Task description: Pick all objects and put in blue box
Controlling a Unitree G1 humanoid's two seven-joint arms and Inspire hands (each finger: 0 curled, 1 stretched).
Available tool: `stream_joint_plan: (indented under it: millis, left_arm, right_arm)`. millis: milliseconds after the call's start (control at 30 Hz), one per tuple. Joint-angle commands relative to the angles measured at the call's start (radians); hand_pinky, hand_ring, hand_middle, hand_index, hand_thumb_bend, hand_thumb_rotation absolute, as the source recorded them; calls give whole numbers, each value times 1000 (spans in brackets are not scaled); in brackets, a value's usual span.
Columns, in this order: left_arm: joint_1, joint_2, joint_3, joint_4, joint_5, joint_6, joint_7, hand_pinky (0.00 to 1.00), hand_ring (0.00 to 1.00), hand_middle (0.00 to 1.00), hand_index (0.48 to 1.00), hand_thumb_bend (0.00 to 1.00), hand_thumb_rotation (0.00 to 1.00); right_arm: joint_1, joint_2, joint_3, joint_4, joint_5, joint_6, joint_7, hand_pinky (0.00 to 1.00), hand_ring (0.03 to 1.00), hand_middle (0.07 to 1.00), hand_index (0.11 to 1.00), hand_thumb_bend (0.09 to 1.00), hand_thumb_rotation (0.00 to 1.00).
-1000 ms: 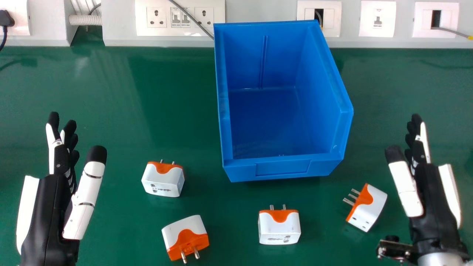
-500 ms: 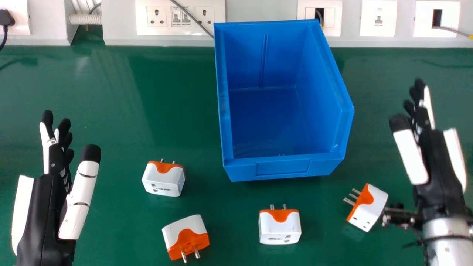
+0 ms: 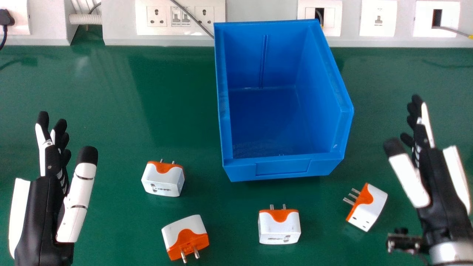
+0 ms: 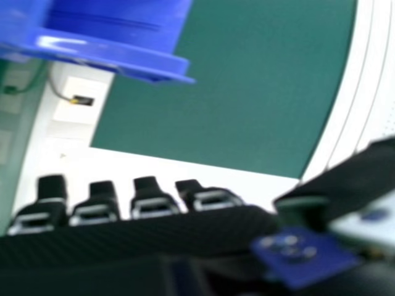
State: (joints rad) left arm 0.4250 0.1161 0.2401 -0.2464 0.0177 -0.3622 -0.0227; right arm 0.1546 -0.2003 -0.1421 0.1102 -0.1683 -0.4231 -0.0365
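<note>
At the left of the head view my left hand (image 3: pixel 41 207) is open, palm turned inward, with nothing in it. My right hand (image 3: pixel 439 188) stands open at the right edge, also holding nothing; its fingers (image 4: pixel 148 197) line the lower part of the right hand view. Between the hands lie white-and-orange plug adapters: one left of centre (image 3: pixel 162 181), one nearer the front with its pins forward (image 3: pixel 184 236), one below the box (image 3: pixel 279 229), and a tilted one (image 3: pixel 369 208) beside my right hand. Behind them the blue box (image 3: pixel 282 168) sits with its inside bare.
The adapters lie on a green table (image 3: pixel 111 92). Along its back edge runs a grey trunking with wall sockets (image 3: pixel 181 16) and a cable hanging behind the box. In the right hand view the blue box (image 4: pixel 117 55) appears beside a white table border (image 4: pixel 185 168).
My right hand went away from me, then came partly back, staying a little farther right than at first. My left hand has drifted slightly left. The adapters and box stayed put.
</note>
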Motion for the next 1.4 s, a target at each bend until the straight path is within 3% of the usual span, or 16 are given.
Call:
stream_joint_plan:
  millis: [0,100,200,367,500,533,700,867,1000,1200,1367]
  left_arm:
    - [9,1,8,-13,-6,-24,-1,1000,1000,1000,1000,498,900]
    - [10,3,10,-10,1,-32,2,1000,1000,1000,1000,501,893]
    - [12,2,10,-10,-8,-31,-1,1000,1000,1000,1000,471,881]
    - [8,7,12,-3,-6,-42,-3,1000,1000,1000,1000,439,887]
    - [11,6,11,-11,-7,-33,-4,1000,1000,1000,1000,465,893]
    - [15,6,10,-18,-15,-23,-8,1000,1000,1000,1000,463,889]
    - [21,6,16,-25,-8,-13,-5,1000,1000,1000,1000,481,882]
    - [19,10,21,-26,2,-11,-4,1000,1000,1000,1000,455,894]
    - [15,8,24,-32,-1,0,-4,1000,1000,1000,1000,452,885]
    - [18,12,29,-42,6,12,-5,1000,1000,1000,1000,486,893]
    - [19,13,33,-48,9,15,-3,1000,1000,1000,1000,440,897]
  right_arm:
    - [20,-18,-2,11,-27,-69,-26,950,1000,1000,1000,750,1000]
    - [45,-32,0,48,-93,-116,-66,952,1000,1000,1000,761,996]
    - [63,-37,4,83,-153,-150,-114,951,1000,1000,1000,782,969]
    - [70,-56,26,135,-219,-179,-163,935,992,1000,1000,798,925]
    - [71,-81,47,173,-248,-200,-177,945,1000,1000,1000,787,854]
    - [71,-87,51,177,-253,-199,-176,950,1000,1000,1000,788,839]
    - [65,-125,68,201,-270,-183,-161,949,1000,1000,1000,859,787]
    - [25,-174,89,240,-353,-145,-199,895,994,1000,1000,928,760]
    - [-9,-199,108,276,-394,-111,-226,867,977,1000,998,962,748]
    - [-61,-228,132,345,-396,-100,-243,854,966,1000,986,979,696]
    - [-94,-233,128,408,-338,-134,-239,852,958,991,973,981,623]
